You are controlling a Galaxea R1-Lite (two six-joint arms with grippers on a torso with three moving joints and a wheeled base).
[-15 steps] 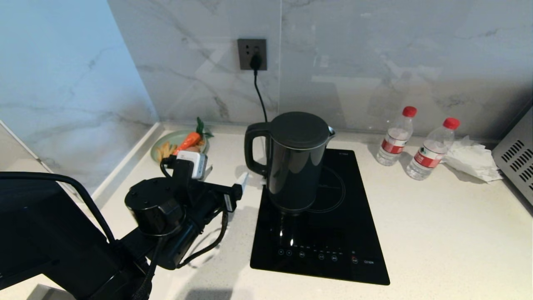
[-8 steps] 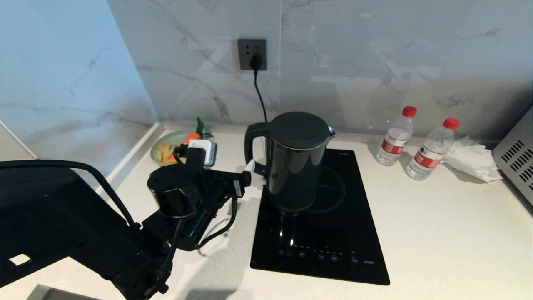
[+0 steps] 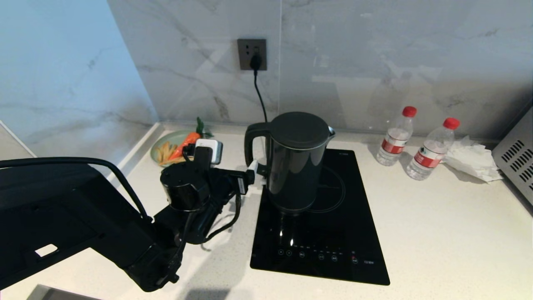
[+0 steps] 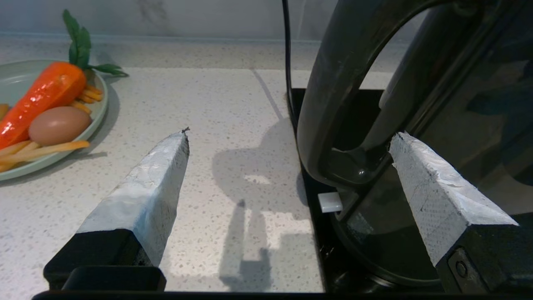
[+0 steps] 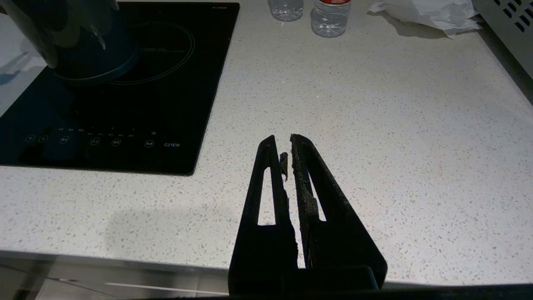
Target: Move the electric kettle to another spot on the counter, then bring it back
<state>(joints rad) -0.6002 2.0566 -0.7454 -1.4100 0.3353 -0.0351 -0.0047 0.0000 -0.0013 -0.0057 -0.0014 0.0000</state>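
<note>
Two spread fingers of the left tool (image 4: 287, 137) straddle the kettle (image 3: 296, 160) handle (image 4: 333, 104), holding nothing. The kettle stands on the cooktop (image 3: 329, 233). Advance until the handle is centred, then clench firmly before lifting. The right tool (image 5: 289, 143) hangs clenched over the tabletop (image 3: 449, 233).

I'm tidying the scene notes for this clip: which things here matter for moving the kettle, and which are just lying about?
Part of the job:
- electric kettle
- counter
- left gripper, open at the kettle's handle
- cooktop panel

Just lying about:
- two water bottles
- plate of food
- crumpled tissue
- right gripper, parked
</note>
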